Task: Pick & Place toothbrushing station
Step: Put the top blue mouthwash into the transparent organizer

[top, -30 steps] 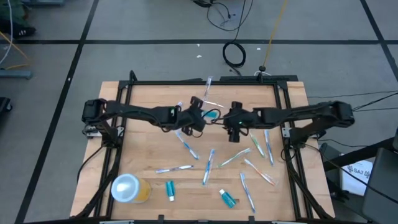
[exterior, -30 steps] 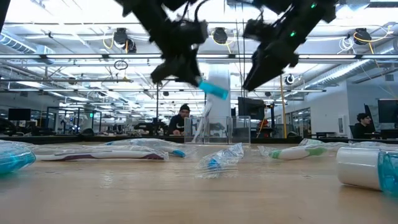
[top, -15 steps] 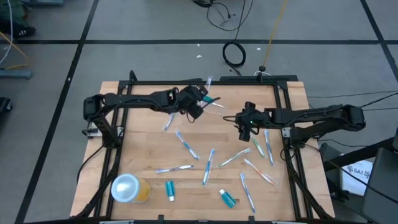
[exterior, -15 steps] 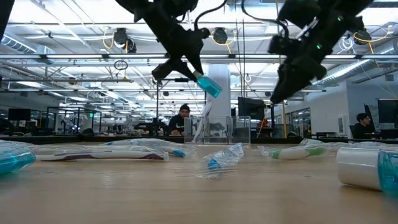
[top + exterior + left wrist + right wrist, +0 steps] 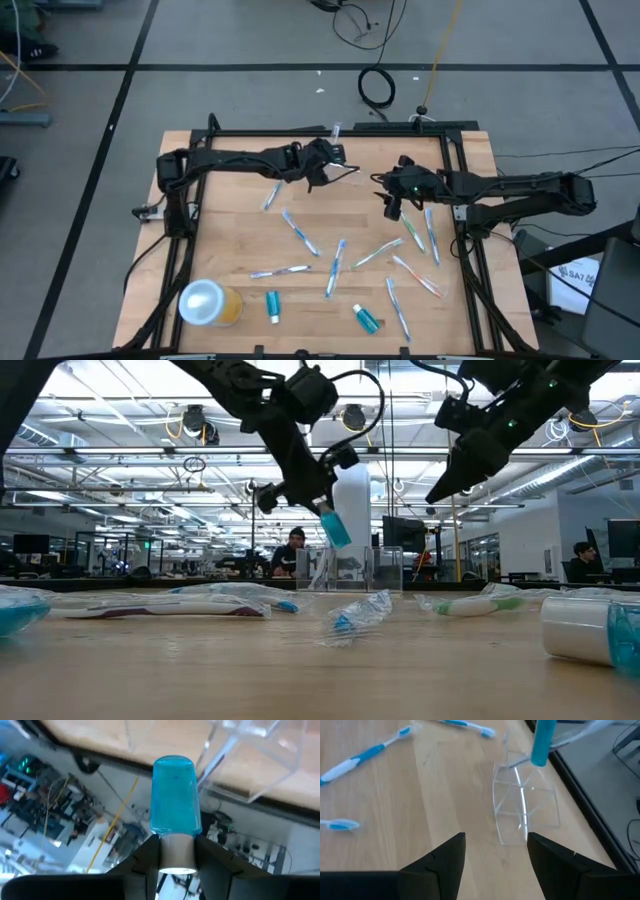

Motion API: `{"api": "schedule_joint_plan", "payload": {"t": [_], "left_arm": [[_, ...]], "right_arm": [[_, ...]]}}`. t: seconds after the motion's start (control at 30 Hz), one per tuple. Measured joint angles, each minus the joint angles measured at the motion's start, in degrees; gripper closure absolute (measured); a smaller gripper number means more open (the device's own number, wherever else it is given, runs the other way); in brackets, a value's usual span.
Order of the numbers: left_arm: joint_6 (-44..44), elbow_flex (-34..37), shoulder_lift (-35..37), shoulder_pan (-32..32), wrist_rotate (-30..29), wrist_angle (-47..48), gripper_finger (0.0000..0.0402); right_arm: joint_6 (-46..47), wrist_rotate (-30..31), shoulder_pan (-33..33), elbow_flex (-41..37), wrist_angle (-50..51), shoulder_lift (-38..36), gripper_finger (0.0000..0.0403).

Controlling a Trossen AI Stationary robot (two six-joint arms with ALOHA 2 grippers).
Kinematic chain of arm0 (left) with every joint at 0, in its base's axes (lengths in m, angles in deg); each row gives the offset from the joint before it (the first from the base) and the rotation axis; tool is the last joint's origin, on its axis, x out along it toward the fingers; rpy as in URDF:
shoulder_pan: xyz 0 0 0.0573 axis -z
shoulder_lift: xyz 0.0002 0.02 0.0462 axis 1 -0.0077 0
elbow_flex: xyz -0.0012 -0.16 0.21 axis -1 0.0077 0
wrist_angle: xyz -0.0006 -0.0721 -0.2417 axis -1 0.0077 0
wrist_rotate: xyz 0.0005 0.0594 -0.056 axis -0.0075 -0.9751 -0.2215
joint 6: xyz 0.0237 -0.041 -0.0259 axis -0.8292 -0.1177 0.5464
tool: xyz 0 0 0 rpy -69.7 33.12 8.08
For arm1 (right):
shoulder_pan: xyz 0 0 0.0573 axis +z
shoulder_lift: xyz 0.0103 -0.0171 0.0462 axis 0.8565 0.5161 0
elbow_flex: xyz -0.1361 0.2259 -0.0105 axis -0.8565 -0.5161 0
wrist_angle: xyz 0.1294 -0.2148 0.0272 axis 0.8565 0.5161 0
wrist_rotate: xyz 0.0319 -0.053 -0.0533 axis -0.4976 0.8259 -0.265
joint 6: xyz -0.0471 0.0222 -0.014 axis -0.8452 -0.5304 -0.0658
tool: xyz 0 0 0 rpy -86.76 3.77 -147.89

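Scattered toothbrushes [image 5: 300, 234] nearest on the table [image 5: 230, 240]: light, slim, slippery. Farther back, right gripper [image 5: 390, 203] spread open, empty. Beyond, left gripper [image 5: 322, 165] pinching teal tube [image 5: 335, 529] by its stiff white cap, body probably soft, above clear cup [image 5: 522, 810] at the far edge.

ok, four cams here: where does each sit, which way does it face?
High: above the table, looking straight down; both arms, scattered toothbrushes.
Low: at tabletop height, looking level into the room; both arms enter from above.
Left wrist: on the left arm, looking past the left gripper shut on a teal tube.
Right wrist: on the right arm, looking over the open right gripper at the clear cup.
Shared: tube and cup show in both wrist views and the low view.
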Motion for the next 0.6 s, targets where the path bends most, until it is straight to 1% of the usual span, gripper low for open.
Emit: {"api": "schedule_joint_plan", "payload": {"t": [0.1,0.2,0.27,0.4,0.53,0.6], "left_arm": [[-1.6,-0.4,-1.3,0.1,1.5,-0.1,0.0289],[-1.8,-0.5,-1.0,0.6,3.6,-0.3,0.0289],[-1.8,-0.6,-1.0,1.2,3.8,-0.7,0.0289],[-1.7,-0.6,-1.1,1.9,4.7,2.0,0.0289],[0.8,-0.6,-1.1,1.4,6.6,6.9,0.0289],[3.2,-0.6,-1.1,1.2,7.2,7.2,0.0289]], "right_arm": [[-0.3,0.0,0.0,0.0,-0.1,-0.1,0.0197],[-1.7,0.0,0.0,0.0,0.2,-0.1,0.0197],[-2.6,0.0,0.0,0.0,0.0,-0.1,0.0197],[-3.0,0.0,0.0,0.0,-0.2,-0.1,0.0197],[-3.0,0.0,0.0,0.0,-0.2,-0.1,0.0197],[-3.0,0.0,0.0,0.0,-0.2,-0.1,0.0197]]}}
